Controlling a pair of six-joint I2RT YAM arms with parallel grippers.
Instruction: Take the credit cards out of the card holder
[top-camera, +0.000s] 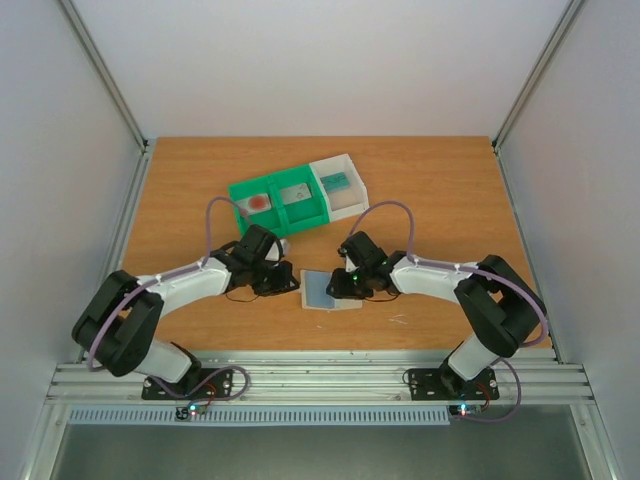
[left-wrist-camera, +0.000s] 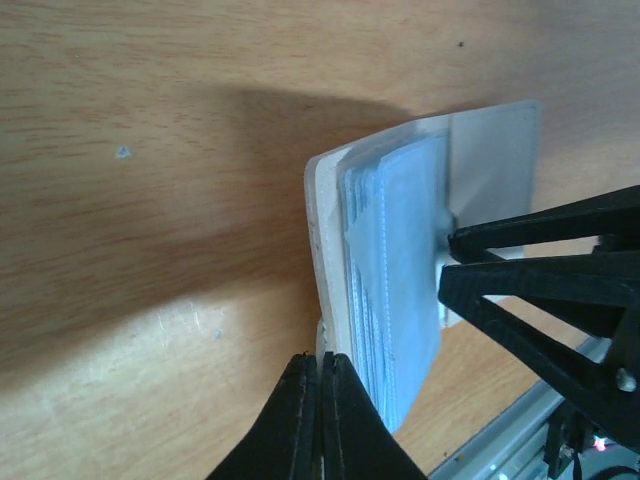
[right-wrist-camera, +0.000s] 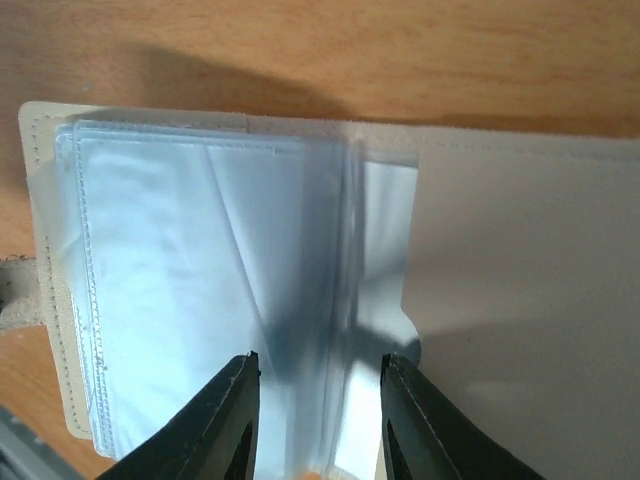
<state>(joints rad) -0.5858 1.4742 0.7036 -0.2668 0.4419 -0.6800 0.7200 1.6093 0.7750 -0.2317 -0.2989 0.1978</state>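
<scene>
There are two grippers, one card holder, two trays and three cards in plain sight. The card holder lies open on the table, directly between the two sets of jaws. The left gripper is at its left edge and the right gripper is over its middle.

The holder is a pale beige cover with a stitched border. Inside is a stack of clear plastic sleeves that look faintly blue, and a plain whitish leaf is spread to one side. I cannot tell whether any card sits in the sleeves. A small beige tab sticks out from one short edge.

In the left wrist view the left jaws are pressed together with no gap. They are pinched on the beige edge of the cover where the tab is. The sleeves fan up just beyond the tips, and the other gripper's black fingers are just past them.

In the right wrist view the right jaws stand apart, one on each side of the fold where the sleeves meet the spine. The plastic lies between the two fingertips. I cannot tell whether the tips touch it.

Beyond both sets of jaws, further up the table, sits a green tray with two compartments. The left compartment holds a white card with a red circle, and the right one holds a grey card. A white tray touches the green tray's right end and holds a teal card.
</scene>
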